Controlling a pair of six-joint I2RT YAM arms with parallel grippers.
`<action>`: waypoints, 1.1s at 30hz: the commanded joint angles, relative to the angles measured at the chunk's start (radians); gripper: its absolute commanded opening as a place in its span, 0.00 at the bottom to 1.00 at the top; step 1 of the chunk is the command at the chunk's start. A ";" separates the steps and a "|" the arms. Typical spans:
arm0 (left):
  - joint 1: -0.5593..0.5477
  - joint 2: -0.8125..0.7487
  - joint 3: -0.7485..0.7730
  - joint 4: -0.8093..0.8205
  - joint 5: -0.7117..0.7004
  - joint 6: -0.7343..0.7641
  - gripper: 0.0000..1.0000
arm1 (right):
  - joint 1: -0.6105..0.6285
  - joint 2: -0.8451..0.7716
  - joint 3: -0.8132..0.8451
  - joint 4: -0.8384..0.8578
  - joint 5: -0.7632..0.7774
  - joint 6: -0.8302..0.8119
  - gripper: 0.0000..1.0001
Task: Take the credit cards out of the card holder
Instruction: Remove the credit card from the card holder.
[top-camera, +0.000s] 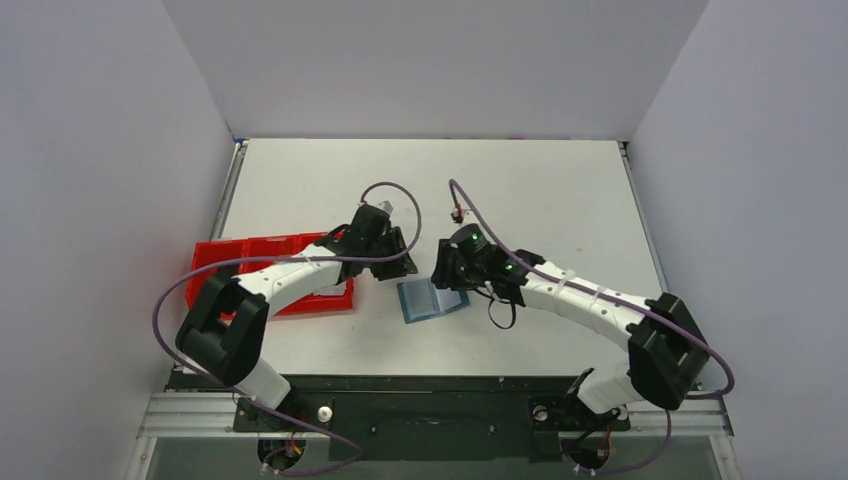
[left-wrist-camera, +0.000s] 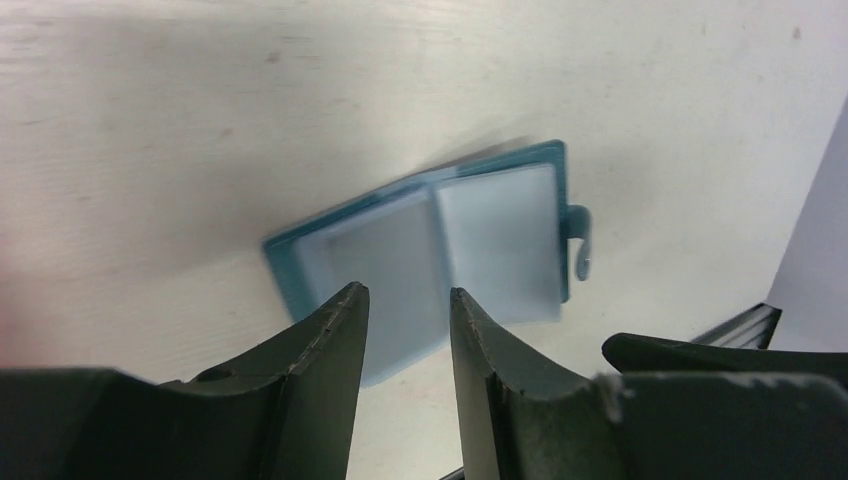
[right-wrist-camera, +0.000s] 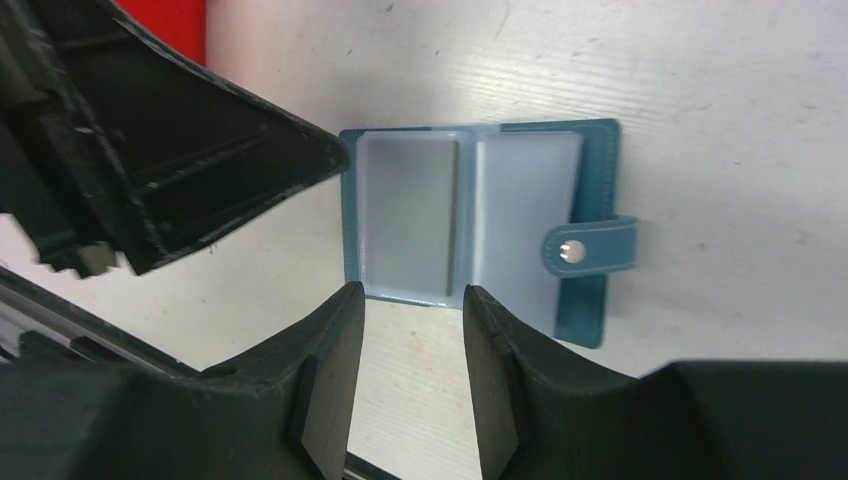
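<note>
The blue card holder lies open and flat on the table between the two arms, its snap tab sticking out to one side. Its two clear sleeves face up, the left one greyer than the right. The credit cards are hidden; I cannot tell whether one sits inside a sleeve. My left gripper hovers over the holder, open with nothing between its fingers. My right gripper hangs just off the holder's near edge, also open and empty. The two grippers are close together.
A red tray with compartments sits left of the holder, partly under the left arm. The left gripper's body crowds the holder's left edge in the right wrist view. White walls close in the table on three sides.
</note>
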 joint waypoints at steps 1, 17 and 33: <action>0.071 -0.127 -0.087 -0.053 -0.054 0.025 0.33 | 0.045 0.134 0.069 0.021 -0.015 -0.041 0.39; 0.118 -0.277 -0.241 -0.070 -0.037 0.045 0.33 | 0.096 0.404 0.166 0.043 -0.013 -0.083 0.44; 0.115 -0.221 -0.230 -0.037 0.015 0.054 0.32 | 0.115 0.470 0.115 0.079 0.002 -0.029 0.22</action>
